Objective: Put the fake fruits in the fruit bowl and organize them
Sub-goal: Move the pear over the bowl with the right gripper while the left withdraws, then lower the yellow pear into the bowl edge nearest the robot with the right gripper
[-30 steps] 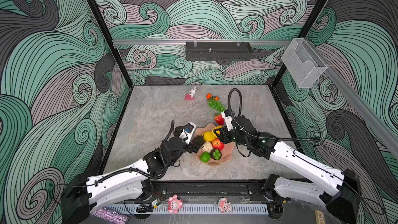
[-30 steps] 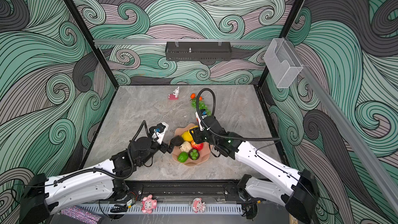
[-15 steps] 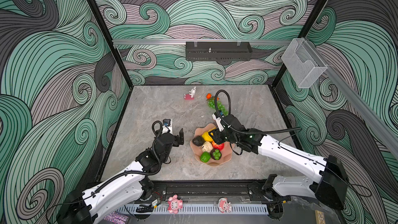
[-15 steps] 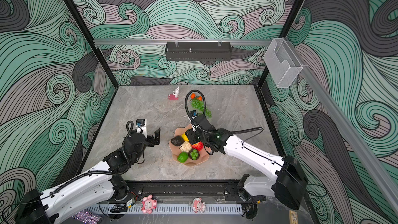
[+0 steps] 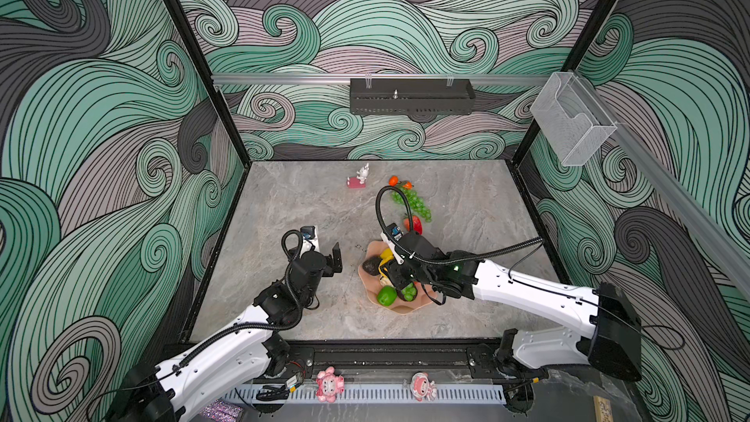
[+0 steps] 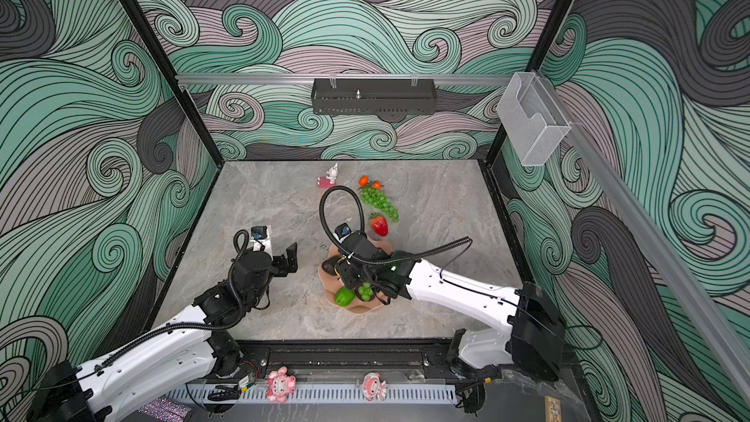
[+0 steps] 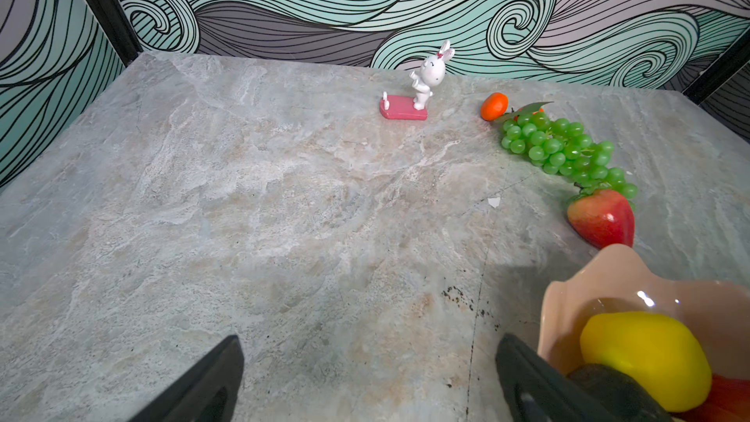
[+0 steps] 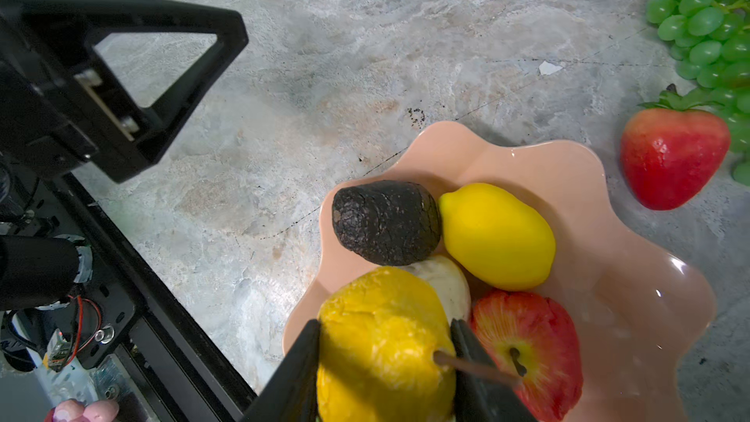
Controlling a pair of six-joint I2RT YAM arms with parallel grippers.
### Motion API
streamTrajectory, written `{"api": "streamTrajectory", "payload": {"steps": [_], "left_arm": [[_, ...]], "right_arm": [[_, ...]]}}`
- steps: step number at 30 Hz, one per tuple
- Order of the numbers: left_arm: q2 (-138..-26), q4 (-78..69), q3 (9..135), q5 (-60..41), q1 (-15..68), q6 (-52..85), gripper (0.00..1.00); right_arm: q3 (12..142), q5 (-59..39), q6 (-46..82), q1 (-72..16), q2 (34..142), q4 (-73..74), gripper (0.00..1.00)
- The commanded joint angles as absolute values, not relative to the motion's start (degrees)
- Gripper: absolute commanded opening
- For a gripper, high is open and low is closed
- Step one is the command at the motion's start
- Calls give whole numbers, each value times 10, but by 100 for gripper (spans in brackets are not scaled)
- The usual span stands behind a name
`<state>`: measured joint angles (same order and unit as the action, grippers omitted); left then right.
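Observation:
The salmon-pink fruit bowl (image 5: 399,310) (image 8: 608,261) holds a dark avocado (image 8: 385,223), a lemon (image 8: 497,237), a red apple (image 8: 527,351), a cream piece (image 8: 446,286) and a lime (image 5: 386,295). My right gripper (image 8: 385,324) (image 5: 399,274) hangs over the bowl, shut on a yellow stemmed fruit (image 8: 385,359). On the table behind the bowl lie a strawberry (image 5: 414,224) (image 8: 673,158), a green grape bunch (image 5: 412,200) (image 7: 564,148) and a small orange (image 7: 494,106). My left gripper (image 7: 369,343) (image 5: 324,245) is open and empty, left of the bowl.
A pink-and-white rabbit figurine (image 5: 359,176) (image 7: 422,83) stands near the back wall. A black shelf (image 5: 412,96) hangs on the back wall and a clear basket (image 5: 572,119) on the right wall. Pink dolls (image 5: 329,384) sit on the front rail.
My left gripper has drawn back to the left, away from the bowl, still open. My right gripper has shifted from the bowl's back edge to over its middle, yellow fruit still held.

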<state>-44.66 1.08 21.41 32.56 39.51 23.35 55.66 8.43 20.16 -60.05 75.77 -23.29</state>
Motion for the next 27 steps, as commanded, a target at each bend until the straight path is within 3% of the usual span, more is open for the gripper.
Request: {"api": "streamTrajectory", "payload": {"steps": [1,12,27], "left_arm": [[-439,21,214,337,390,242,99],[-458,11,214,323,386,243,99],[-467,7,214,319,383,245,99]], "right_arm": [[534,119,210,-602,715,-270,45],[456,145,235,-565,629,-317,47],[399,135,260,-549,636,-304,47]]}}
